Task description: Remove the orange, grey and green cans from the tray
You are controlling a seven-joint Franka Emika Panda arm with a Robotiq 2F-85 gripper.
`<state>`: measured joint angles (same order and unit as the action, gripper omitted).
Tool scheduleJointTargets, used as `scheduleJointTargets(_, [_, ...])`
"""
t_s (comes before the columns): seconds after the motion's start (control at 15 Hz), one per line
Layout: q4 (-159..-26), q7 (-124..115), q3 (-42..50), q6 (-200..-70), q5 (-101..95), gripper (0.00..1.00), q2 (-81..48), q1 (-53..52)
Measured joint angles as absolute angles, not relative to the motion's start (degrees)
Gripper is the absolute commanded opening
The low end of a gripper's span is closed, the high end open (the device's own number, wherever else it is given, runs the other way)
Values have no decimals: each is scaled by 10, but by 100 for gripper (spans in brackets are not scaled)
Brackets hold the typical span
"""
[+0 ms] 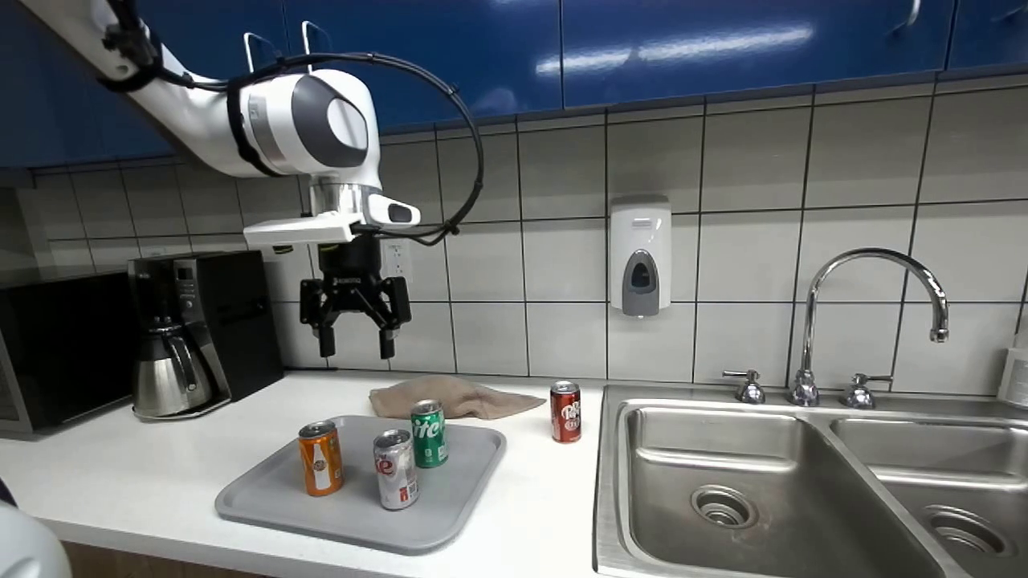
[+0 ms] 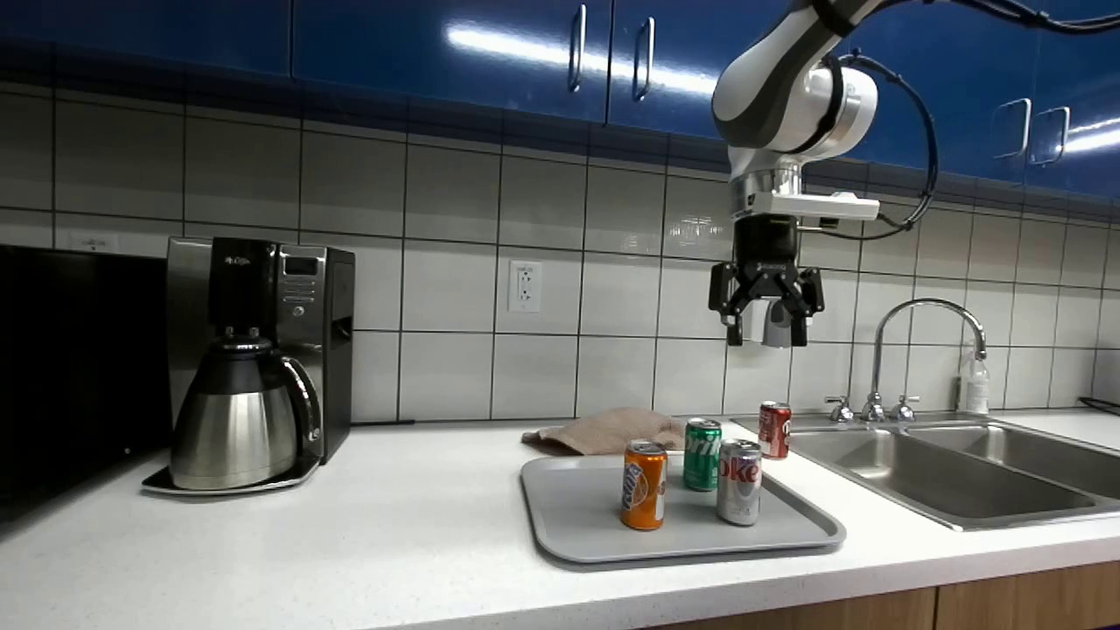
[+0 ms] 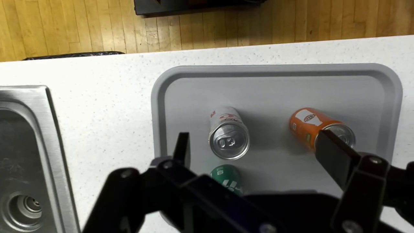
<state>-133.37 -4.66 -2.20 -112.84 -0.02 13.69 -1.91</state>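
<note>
Hovering above the tray (image 1: 358,491), the gripper (image 1: 356,343) is holding its jaws wide apart.
In an exterior view, the tray is occupying the lower left of the frame; on it, the orange can (image 1: 321,459) is standing leftmost, the grey can (image 1: 396,472) in the middle, the green can (image 1: 430,433) rightmost.

Your black two-jawed end effector (image 1: 356,345) hangs, jaws apart, well above the flat grey rectangular tray (image 1: 357,499), where an orange metal can (image 1: 321,460), a silver-grey metal can (image 1: 396,474) and a green metal can (image 1: 430,435) stand upright.
</note>
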Motion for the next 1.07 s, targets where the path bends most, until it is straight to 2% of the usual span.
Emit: scheduleJointTargets(1.07, [-1300,-151,-72,-1183,9,100,25,-70])
